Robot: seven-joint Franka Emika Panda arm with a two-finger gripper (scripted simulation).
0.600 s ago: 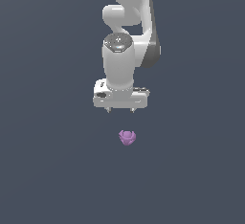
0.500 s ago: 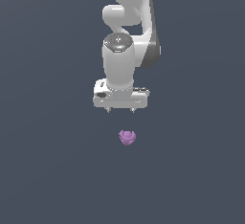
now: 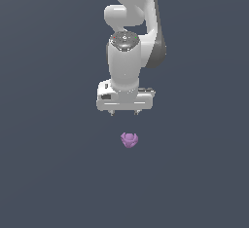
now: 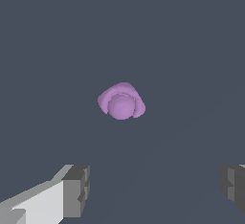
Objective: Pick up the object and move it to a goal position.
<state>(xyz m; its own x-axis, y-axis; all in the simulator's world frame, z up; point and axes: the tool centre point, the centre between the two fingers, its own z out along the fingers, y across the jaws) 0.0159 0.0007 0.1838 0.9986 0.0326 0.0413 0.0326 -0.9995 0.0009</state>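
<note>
The object is a small light-purple lumpy piece lying on the dark grey floor, just below the gripper in the exterior view. The white gripper hangs above it, pointing down, apart from it. In the wrist view the object sits ahead of the fingers, and the two fingertips stand wide apart with nothing between them. The gripper is open and empty.
The plain dark grey floor spreads all around. The white arm rises behind the gripper to the top of the exterior view. No goal marker shows.
</note>
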